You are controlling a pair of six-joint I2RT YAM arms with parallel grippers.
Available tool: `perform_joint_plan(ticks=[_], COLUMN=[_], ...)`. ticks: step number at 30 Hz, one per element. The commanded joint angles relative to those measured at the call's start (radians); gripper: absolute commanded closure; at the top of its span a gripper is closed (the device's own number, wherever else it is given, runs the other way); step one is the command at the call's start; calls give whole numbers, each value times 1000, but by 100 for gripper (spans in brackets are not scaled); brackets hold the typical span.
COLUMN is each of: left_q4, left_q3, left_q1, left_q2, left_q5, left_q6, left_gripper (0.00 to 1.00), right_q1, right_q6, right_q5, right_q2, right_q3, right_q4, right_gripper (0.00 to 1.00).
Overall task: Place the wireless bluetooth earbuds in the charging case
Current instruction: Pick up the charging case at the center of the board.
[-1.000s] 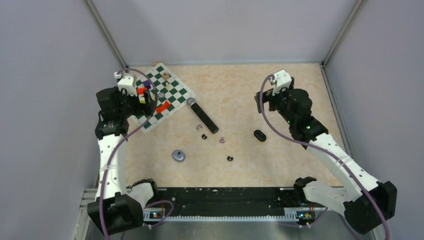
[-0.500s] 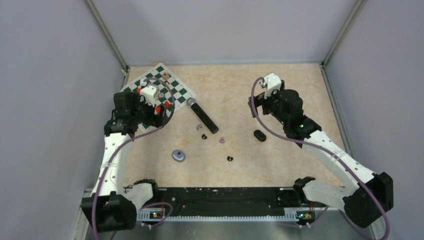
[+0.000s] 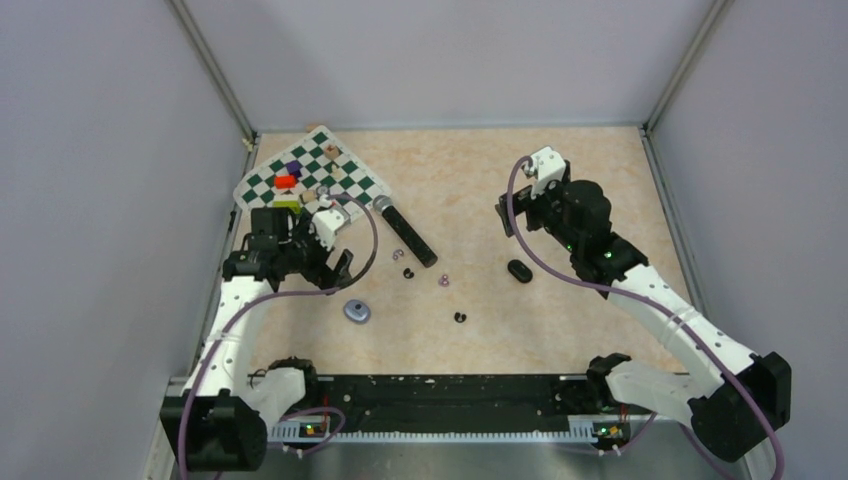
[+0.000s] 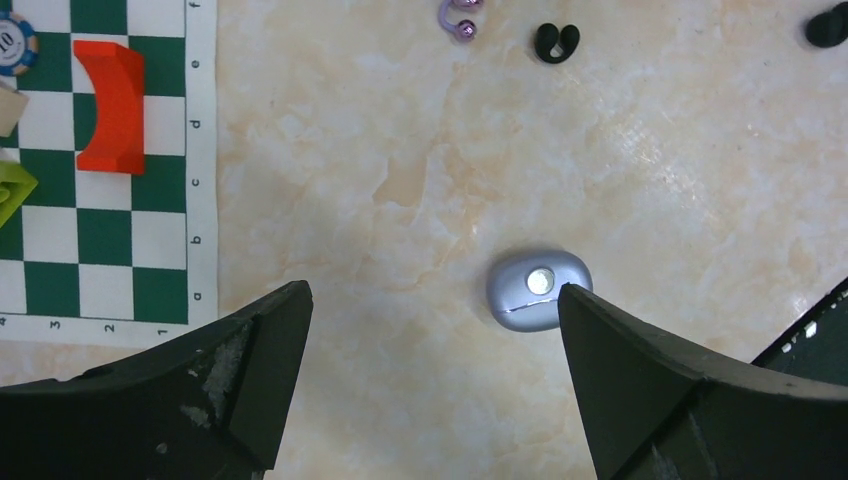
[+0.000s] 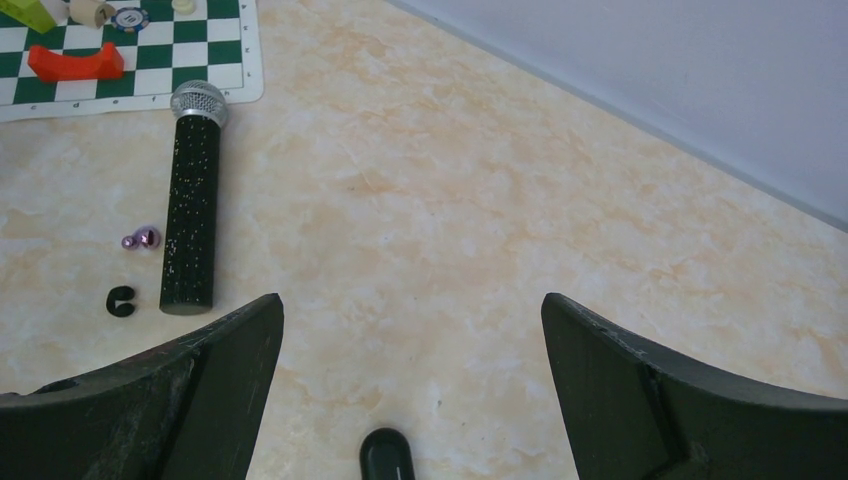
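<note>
Lab test booth: grey panel walls (image 3: 450, 60) around a beige table (image 3: 470, 170).

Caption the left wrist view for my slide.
Left gripper, jaws open, hovers over the silver-lilac oval charging case; one purple earbud and two black earbuds lie beyond it, chessboard alongside.

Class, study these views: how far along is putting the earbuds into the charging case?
Done: nothing; four earbuds lie loose on the table. In hand: nothing; open left gripper hovers by the silver case, open right gripper near the black case. Left: every insertion.
</note>
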Motion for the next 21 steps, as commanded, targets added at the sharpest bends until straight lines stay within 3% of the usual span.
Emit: perform_joint_plan(ticks=[1,10,21], left_q4=[-31,-31,-62], left_q3=[-22,-96,-113], left_q1=[-41,-156,-179], left_q2=[-28,33,99], left_q5=[42,-81,-49], left_q6=[103,265,586], left_gripper=[1,3,1], right_q1=[16,14,16], right_q6=[-20,-44,-79], right_q5=[3,-68,-47], right_q2=[5,44,75], right_q3=[22,0,-6], right_q4=[29,36,43], right_gripper=[1,1,1])
